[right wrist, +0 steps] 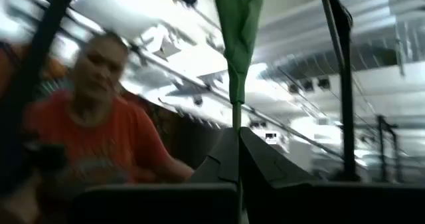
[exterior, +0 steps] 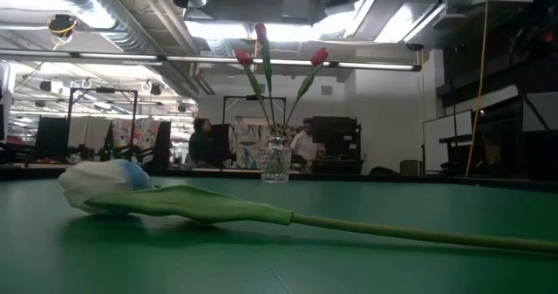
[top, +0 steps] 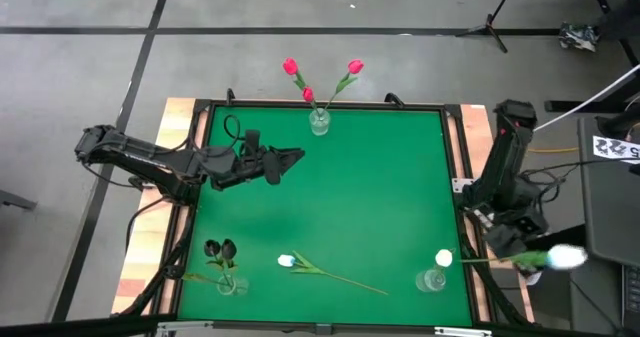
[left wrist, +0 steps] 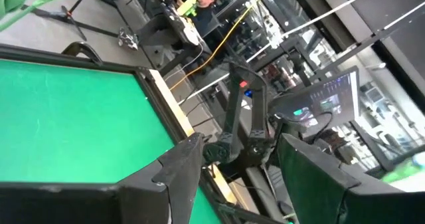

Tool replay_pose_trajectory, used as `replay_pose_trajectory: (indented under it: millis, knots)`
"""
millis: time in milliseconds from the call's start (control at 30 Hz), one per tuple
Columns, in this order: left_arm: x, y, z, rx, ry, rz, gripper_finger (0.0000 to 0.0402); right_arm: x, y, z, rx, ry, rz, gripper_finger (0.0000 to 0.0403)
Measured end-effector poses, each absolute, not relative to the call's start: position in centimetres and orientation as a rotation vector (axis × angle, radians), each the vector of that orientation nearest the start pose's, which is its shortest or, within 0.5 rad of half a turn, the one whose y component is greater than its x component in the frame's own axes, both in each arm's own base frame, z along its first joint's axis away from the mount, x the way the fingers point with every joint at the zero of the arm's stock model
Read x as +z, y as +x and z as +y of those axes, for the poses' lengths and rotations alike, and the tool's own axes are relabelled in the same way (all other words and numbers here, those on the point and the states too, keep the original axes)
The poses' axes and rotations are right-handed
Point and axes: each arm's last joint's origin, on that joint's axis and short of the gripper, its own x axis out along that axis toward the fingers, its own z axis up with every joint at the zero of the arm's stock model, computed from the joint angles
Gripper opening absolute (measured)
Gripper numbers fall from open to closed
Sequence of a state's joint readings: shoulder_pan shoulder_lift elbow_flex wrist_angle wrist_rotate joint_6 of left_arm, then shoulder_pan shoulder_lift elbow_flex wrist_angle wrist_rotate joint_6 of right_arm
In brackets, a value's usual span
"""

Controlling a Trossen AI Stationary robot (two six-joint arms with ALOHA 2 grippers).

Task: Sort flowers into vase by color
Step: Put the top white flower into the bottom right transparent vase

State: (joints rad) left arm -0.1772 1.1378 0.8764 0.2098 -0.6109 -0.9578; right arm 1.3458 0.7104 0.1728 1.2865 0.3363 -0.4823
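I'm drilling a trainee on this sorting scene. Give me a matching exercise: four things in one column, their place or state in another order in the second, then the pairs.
1 red tulips
2 dark tulips
3 loose white tulip
4 right claw

A flat on the mat
B in the corner vase on the left arm's side
C shut on a green stem
D in the vase midway along one edge

Pairs: 1-D, 2-B, 3-A, 4-C. The left claw hangs open above the mat.
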Motion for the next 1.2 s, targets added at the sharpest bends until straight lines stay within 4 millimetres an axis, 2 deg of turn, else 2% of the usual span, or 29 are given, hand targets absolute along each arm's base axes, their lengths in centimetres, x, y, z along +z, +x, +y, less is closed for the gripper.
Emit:
replay_pose_trajectory:
  millis: [100, 267, 433, 600, 767, 1000, 1067, 1200]
  knots:
    - [33.1, 25.2, -2.8, 0.432, -0.906, -0.139, 0.0194, 25.5, 4.8, 12.7, 0.783, 0.122, -0.696, 0.0]
    - [32.7, 25.1, -2.8, 0.451, -0.895, -0.102, 0.0194, 24.8, 5.9, 12.3, 0.724, 0.222, -0.686, 0.0]
    - [32.4, 25.1, -2.8, 0.465, -0.885, -0.074, 0.0194, 24.4, 6.1, 12.9, 0.705, 0.247, -0.677, 0.0]
    - [32.2, 25.0, -2.8, 0.472, -0.879, -0.062, 0.0194, 24.1, 6.9, 14.6, 0.633, 0.167, -0.603, 0.0]
    - [32.2, 25.0, -2.8, 0.472, -0.879, -0.063, 0.0194, 25.3, 6.7, 15.6, 0.458, 0.218, -0.515, 0.0]
    - [32.2, 25.0, -2.8, 0.476, -0.872, -0.059, 0.0194, 26.6, 5.5, 16.6, 0.392, 0.177, -0.471, 0.0]
    - [32.2, 25.0, -2.8, 0.476, -0.866, -0.057, 0.0194, 27.1, 5.7, 16.8, 0.306, 0.151, -0.43, 0.0]
    - [32.2, 25.0, -2.8, 0.476, -0.865, -0.056, 0.0194, 29.4, 6.1, 16.9, 0.061, 0.178, -0.277, 0.0]
